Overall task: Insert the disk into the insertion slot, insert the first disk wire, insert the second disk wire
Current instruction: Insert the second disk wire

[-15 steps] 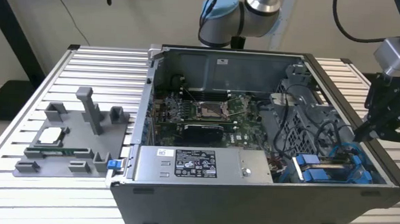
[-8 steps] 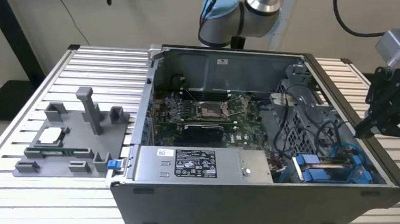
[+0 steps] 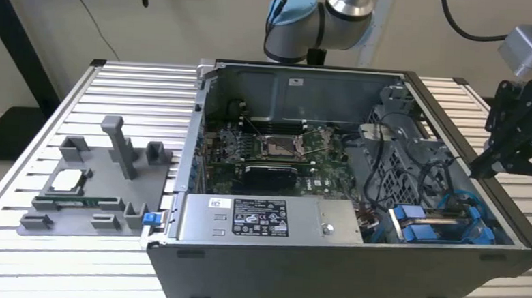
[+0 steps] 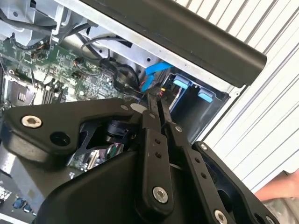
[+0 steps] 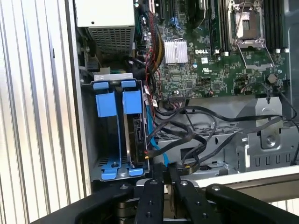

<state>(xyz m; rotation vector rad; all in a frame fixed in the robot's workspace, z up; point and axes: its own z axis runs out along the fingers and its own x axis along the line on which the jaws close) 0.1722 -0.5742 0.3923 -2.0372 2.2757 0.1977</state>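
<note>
The claw (image 4: pixel 157 101) stood narrow, fingers nearly together with a black cable between them; in the exterior view it hung over the computer case (image 3: pixel 332 279) at the exterior view's right. The disk (image 5: pixel 138 140) sat in the insertion slot (image 5: pixel 89 140), beside the other blue caddy (image 5: pixel 105 103); its long axis pointed toward the claw tips, close ahead; a blue cable (image 5: pixel 150 128) lay alongside.
</note>
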